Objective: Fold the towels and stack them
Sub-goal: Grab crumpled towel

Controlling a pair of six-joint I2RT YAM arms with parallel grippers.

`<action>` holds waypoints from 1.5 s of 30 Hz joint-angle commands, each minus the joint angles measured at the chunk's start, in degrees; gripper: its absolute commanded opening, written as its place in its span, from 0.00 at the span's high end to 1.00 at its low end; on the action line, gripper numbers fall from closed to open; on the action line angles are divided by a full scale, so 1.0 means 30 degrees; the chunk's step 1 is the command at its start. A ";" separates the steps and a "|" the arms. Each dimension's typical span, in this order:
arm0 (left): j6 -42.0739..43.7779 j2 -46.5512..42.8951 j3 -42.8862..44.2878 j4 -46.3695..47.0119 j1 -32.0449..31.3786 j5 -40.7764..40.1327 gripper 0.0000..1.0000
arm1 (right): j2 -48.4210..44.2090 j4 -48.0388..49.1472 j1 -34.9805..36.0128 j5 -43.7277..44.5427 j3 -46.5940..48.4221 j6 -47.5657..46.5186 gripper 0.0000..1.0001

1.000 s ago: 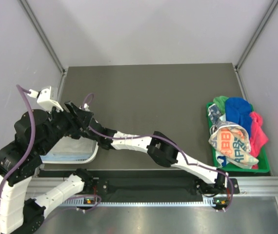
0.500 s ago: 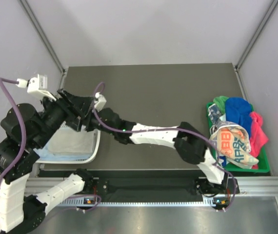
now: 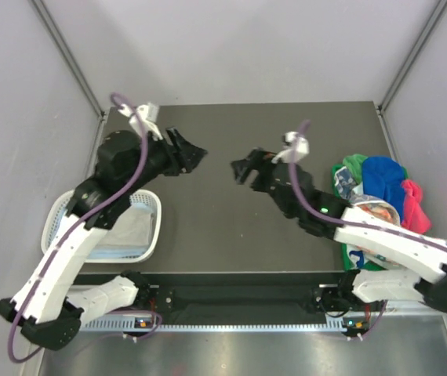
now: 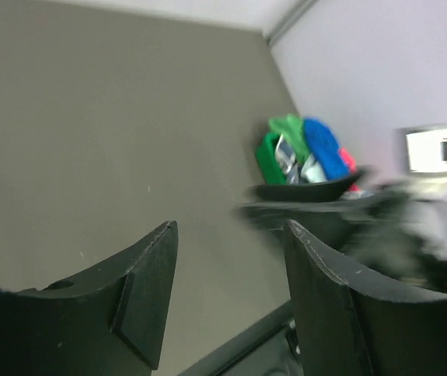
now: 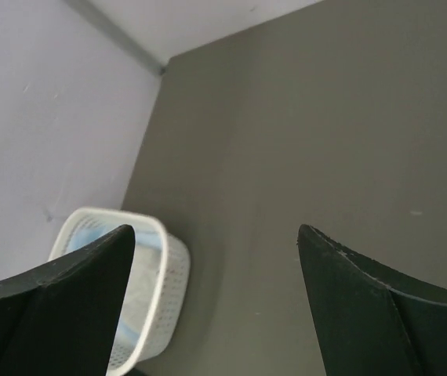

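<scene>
Grippers both empty: left gripper (image 3: 198, 154) jaws clearly parted, right gripper (image 3: 238, 171) spread wide, tips facing each other above the middle of the table (image 3: 231, 227). Loose towels (image 3: 376, 227) heaped in green tray (image 3: 412, 271) at right edge. One pale towel (image 3: 125, 231) lies in white basket (image 3: 154, 205) at left.

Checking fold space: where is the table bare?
Bare table between the white basket and the green tray, near side. Crowded: the tray, heaped with towels; left claw and right claw hover open over the far middle.

Even diffuse light; towels (image 4: 320, 147) blurred in left wrist view.
</scene>
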 commanded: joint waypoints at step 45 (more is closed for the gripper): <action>-0.0122 0.0932 -0.7534 0.4065 -0.1203 0.3019 0.39 | -0.9704 -1.6331 -1.5360 0.1239 -0.5000 -0.0652 0.28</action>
